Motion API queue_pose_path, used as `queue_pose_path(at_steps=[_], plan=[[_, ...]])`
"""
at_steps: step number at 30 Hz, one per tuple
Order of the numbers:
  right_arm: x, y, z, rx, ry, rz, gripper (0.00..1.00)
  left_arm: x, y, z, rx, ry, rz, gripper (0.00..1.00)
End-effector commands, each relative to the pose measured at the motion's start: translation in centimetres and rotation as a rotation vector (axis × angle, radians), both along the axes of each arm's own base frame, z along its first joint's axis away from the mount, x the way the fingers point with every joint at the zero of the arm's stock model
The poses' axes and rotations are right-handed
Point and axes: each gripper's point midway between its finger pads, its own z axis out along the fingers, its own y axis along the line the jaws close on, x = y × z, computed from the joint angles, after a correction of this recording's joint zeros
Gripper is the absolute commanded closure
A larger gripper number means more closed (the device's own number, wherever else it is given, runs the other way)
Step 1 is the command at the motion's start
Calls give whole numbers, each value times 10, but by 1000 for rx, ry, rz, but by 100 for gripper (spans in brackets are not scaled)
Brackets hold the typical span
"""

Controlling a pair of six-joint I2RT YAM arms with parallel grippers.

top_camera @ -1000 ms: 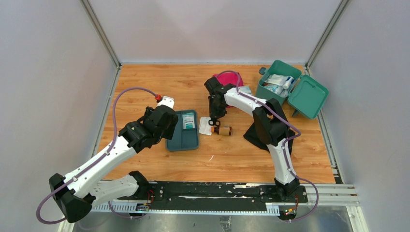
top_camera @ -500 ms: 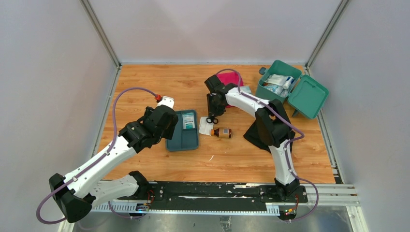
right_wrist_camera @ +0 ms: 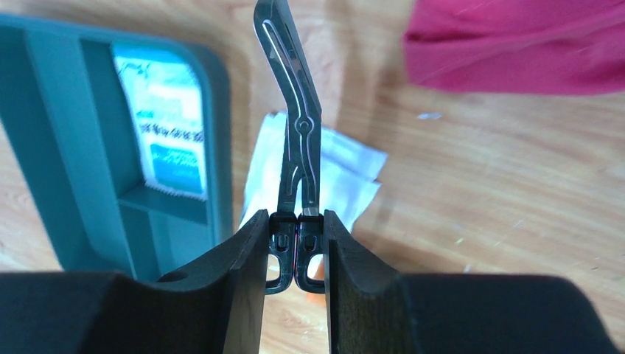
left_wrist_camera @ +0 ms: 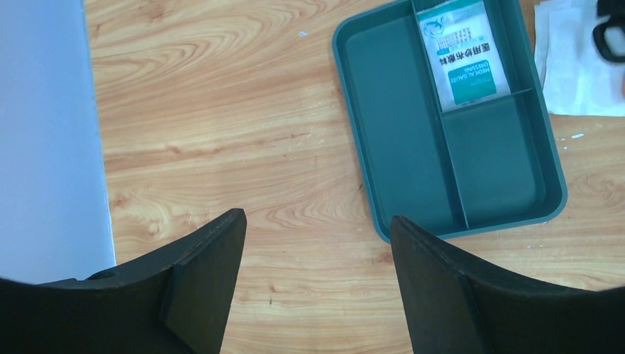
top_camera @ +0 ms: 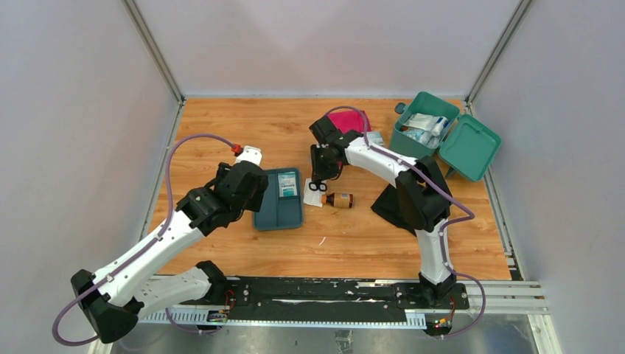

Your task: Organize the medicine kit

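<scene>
My right gripper (right_wrist_camera: 296, 221) is shut on a pair of scissors (right_wrist_camera: 296, 125) by its black handles and holds it above a white gauze packet (right_wrist_camera: 324, 169); in the top view the gripper (top_camera: 318, 181) hovers just right of the teal insert tray (top_camera: 278, 210). The tray (left_wrist_camera: 413, 147) holds a dressing packet (left_wrist_camera: 463, 55) in one compartment. A brown medicine bottle (top_camera: 340, 199) lies on the table beside the gauze (top_camera: 312, 194). My left gripper (left_wrist_camera: 317, 236) is open and empty over bare wood left of the tray. The green kit box (top_camera: 421, 127) stands open at the back right.
The box's lid (top_camera: 469, 147) lies open beside it, and the box holds several packets. A pink cloth (top_camera: 346, 120) lies behind my right arm and a black pouch (top_camera: 390, 206) lies near its lower links. Side walls enclose the table.
My right gripper has moved up and slightly left with the scissors, still over the gauze. My left arm has shifted slightly.
</scene>
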Motion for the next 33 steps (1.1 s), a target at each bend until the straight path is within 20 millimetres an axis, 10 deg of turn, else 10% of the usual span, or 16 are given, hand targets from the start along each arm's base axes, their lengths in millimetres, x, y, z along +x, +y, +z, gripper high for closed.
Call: queue_pose_path(at_steps=[1,14,33], plan=[[-31,29,25,76,-13,53,93,-1,9,22,-48,-101,45,23],[-92,112,35,194,6,11,93,-12,34,53,-127,-243,118,17],[-99,165,7,263,78,-17,95,-10,30,48,-114,-219,103,17]])
